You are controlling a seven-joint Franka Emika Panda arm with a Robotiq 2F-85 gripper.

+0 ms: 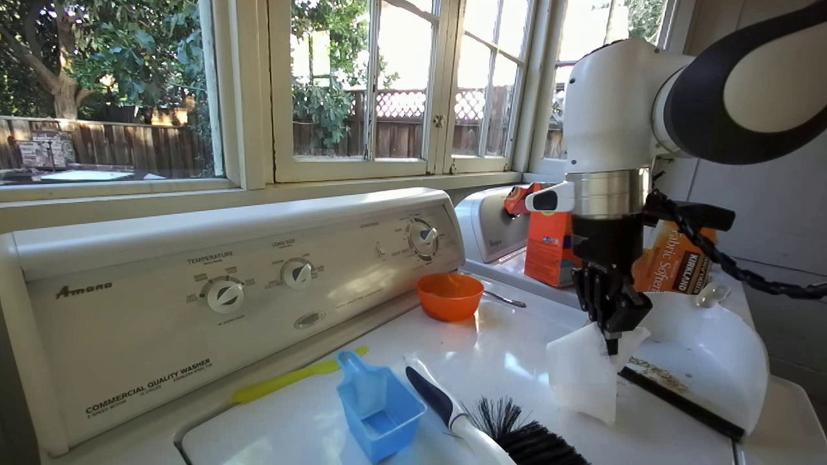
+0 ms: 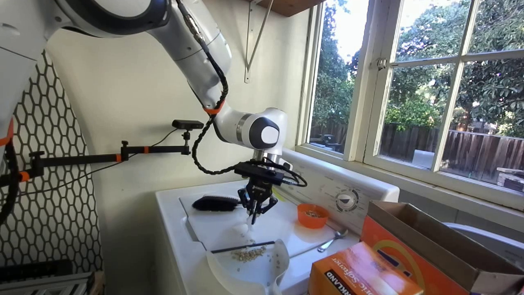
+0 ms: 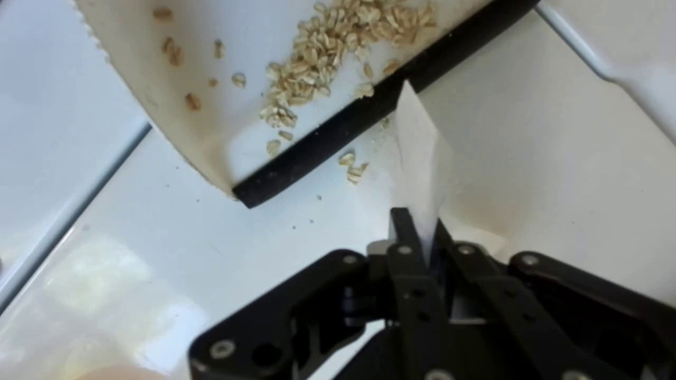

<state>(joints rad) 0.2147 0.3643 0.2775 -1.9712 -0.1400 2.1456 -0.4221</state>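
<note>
My gripper [image 3: 420, 217] points down over the white washer lid, its black fingers shut on a thin white sheet [image 1: 585, 378]. The sheet hangs below the fingertips in an exterior view, and in the wrist view its folded edge rises between them toward the dustpan's black lip. A white dustpan [image 1: 727, 355] lies beside the gripper, holding a pile of oat flakes [image 3: 317, 53] near that lip. A few loose flakes [image 3: 355, 171] rest on the lid just outside the lip. Whether the sheet's lower edge touches the lid, I cannot tell.
On the lid are a brush [image 1: 539, 445], a blue scoop [image 1: 378, 416], a yellow utensil [image 1: 291, 378] and an orange bowl [image 1: 450, 298] against the control panel [image 1: 336, 294]. A spoon [image 2: 333, 241] lies near the bowl. Orange boxes [image 2: 364, 270] stand beyond the dustpan.
</note>
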